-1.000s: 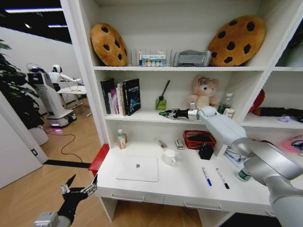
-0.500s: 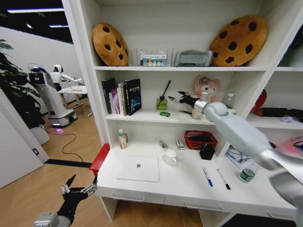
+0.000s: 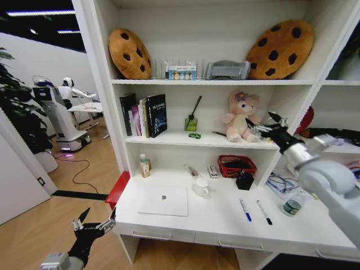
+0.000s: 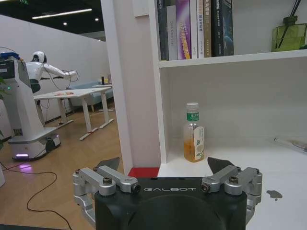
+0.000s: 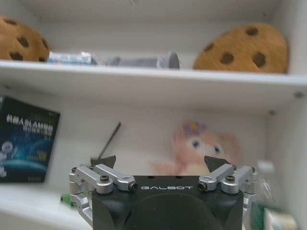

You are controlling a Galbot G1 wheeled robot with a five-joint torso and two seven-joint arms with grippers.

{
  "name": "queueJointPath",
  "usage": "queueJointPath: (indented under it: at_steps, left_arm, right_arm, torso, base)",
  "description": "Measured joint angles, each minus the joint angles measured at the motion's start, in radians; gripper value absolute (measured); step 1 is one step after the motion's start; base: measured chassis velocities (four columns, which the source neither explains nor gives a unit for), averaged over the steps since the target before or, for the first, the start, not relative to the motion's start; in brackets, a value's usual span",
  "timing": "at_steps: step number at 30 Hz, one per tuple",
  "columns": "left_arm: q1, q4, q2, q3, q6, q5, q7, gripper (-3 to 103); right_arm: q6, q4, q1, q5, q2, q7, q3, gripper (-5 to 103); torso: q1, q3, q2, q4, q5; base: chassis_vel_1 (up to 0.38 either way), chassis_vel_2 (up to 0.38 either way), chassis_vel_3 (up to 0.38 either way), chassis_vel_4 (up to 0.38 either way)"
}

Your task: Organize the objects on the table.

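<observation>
The white desk [image 3: 225,225] carries a shut silver laptop [image 3: 163,201] lying flat toward its left side, with a white mug [image 3: 201,187] just beside the laptop's far right corner. Right of these, two pens lie well apart from the laptop: a blue-capped pen [image 3: 245,210] and a black-capped pen [image 3: 264,212], near each other and roughly parallel. A green-capped clear bottle [image 3: 291,205] stands at the desk's right end. At the back, a small bottle of amber drink with a green label [image 4: 194,133] stands upright near the left wall, and a red mesh basket [image 3: 237,165] sits toward the right with a small black object [image 3: 244,180] in front of it. On the shelf above, a tiny green item [image 3: 194,135] lies in front of a green reed diffuser [image 3: 192,121], between the books [image 3: 144,115] and the pink plush bear [image 3: 240,116].

The right gripper [image 3: 263,126] hangs in the air just right of the bear, at shelf height, its jaws spread wide and holding nothing. The left gripper [image 3: 93,220] hovers low, off the desk's left front corner, jaws likewise spread and empty
</observation>
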Motion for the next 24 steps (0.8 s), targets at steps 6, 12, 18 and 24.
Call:
queueJointPath:
  at_steps: [6, 12, 18, 24]
  left_arm:
    - [0.000, 0.000, 0.000, 0.000, 0.000, 0.000, 0.000, 100]
    - [0.000, 0.000, 0.000, 0.000, 0.000, 0.000, 0.000, 100]
    - [0.000, 0.000, 0.000, 0.000, 0.000, 0.000, -0.001, 100]
    - [0.000, 0.000, 0.000, 0.000, 0.000, 0.000, -0.001, 100]
  right_arm:
    - [0.054, 0.082, -0.314, -0.171, 0.258, -0.040, 0.081, 100]
    - [0.127, 0.092, -0.456, -0.306, 0.476, -0.078, 0.029, 100]
    - [0.128, 0.069, -0.488, -0.361, 0.610, -0.094, -0.061, 100]
    - [0.094, 0.060, -0.448, -0.327, 0.582, -0.081, -0.082, 100]
  torso:
    - [0.000, 0.000, 0.000, -0.0010, -0.0002]
    - [0.000, 0.000, 0.000, 0.0000, -0.0006]
    - [0.000, 0.000, 0.000, 0.0000, -0.0007]
    - [0.000, 0.000, 0.000, 0.0000, -0.0005]
  base:
    - [0.000, 0.000, 0.000, 0.000]
    - [0.000, 0.000, 0.000, 0.000]
    - [0.000, 0.000, 0.000, 0.000]
    - [-0.044, -0.033, 0.045, 0.041]
